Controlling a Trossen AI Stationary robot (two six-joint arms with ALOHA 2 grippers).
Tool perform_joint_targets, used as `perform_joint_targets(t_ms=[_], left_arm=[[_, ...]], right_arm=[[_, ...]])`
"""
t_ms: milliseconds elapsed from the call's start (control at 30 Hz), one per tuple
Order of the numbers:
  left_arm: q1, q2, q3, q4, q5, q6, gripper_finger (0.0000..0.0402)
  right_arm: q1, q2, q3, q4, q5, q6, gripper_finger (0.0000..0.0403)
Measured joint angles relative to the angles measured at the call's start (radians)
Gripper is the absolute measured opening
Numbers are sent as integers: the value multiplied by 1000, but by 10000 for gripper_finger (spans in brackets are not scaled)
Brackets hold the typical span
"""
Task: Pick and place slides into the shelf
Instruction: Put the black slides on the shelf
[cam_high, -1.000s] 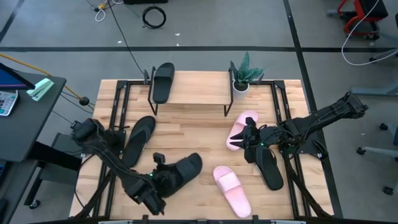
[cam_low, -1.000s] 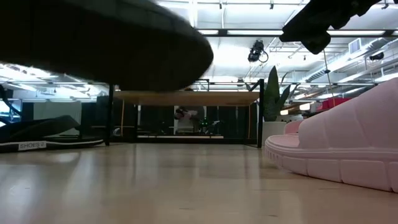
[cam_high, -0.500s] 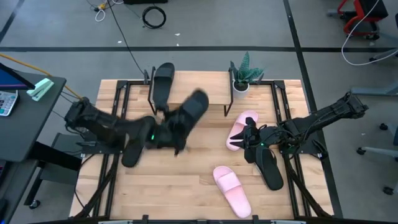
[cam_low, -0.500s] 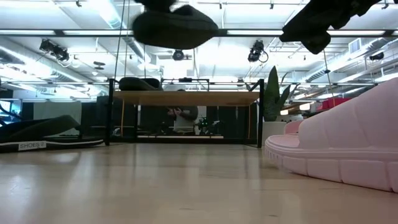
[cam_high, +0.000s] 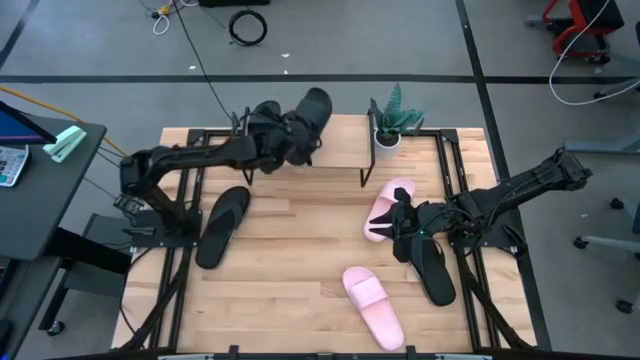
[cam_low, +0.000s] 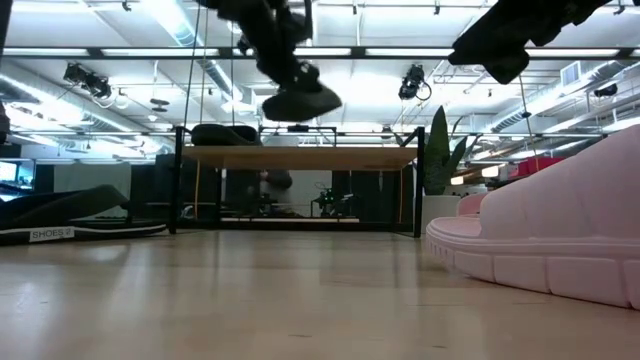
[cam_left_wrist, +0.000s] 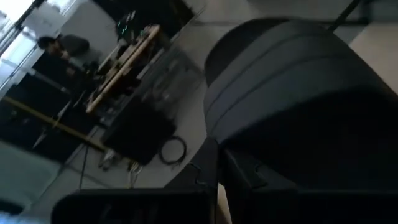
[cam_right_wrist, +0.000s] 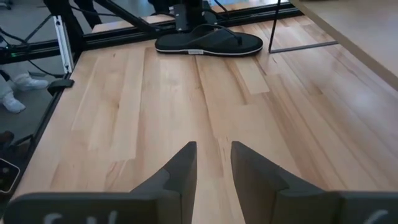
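My left gripper (cam_high: 283, 142) is shut on a black slide (cam_high: 312, 106) and holds it in the air over the shelf (cam_high: 335, 150); the low view shows that slide (cam_low: 300, 101) above the top board (cam_low: 300, 157). A second black slide (cam_high: 262, 118) lies on the board's left end. One flat black slide (cam_high: 222, 226) lies at the table's left. My right gripper (cam_high: 404, 226) is open and hovers between a pink slide (cam_high: 390, 208) and another flat black slide (cam_high: 432, 268). A second pink slide (cam_high: 372, 305) lies near the near edge. My left gripper holds the black slide by the end nearest the arm (cam_high: 296, 130), reaching in from the table's left. In the left wrist view the slide (cam_left_wrist: 292, 93) fills the right of the picture and hides the place of contact. The slide is lifted clear and tilted above the shelf board.
A small potted plant (cam_high: 390, 122) stands at the shelf's right end. Black frame rails (cam_high: 185, 190) run along both sides of the table. Bare wood lies between the shelf and the near pink slide. The right wrist view shows the flat black slide (cam_right_wrist: 208, 43) far across the table.
My left arm has swung the black slide from near the table's near edge up and toward the far edge, and now holds it over the shelf's top board. The slide has turned about on the way.
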Motion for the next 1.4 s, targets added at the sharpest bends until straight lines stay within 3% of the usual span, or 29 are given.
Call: perform_joint_targets(t_ms=[333,1033,1400], left_arm=[[77,74,0,-2,2,16,18],[114,74,1,-238,-1,-37,20],[98,73,1,-255,-4,-37,118]], right_arm=[[0,0,0,0,0,-1,105],[0,0,0,0,0,2,105],[0,0,0,0,0,2,105]])
